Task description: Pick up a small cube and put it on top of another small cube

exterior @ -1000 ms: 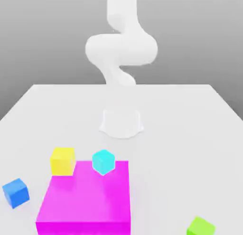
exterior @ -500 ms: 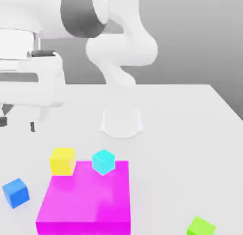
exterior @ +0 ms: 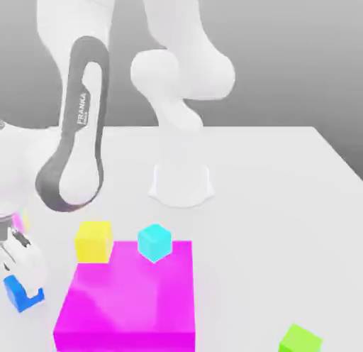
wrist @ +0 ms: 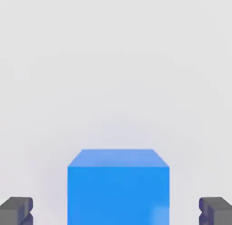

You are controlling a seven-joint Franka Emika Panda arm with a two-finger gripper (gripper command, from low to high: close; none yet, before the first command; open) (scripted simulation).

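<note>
Ext. cam gives you a raised look across the white counter [exterior: 283, 173] toward the arm's base. Hand cam sits w/ the hand, v. close on the blue cube [wrist: 118, 188]. Both views share that cube [exterior: 20, 295].

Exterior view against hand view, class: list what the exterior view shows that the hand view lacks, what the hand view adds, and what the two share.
Exterior view alone: the white arm, the yellow cube on the big magenta block, the cyan cube at that block's far edge, and the green cube at the view's lower right. Hand view alone: both dark fingertips flanking the blue cube with a gap on each side. Shared: the blue cube, the gripper at it, and the white table.
</note>
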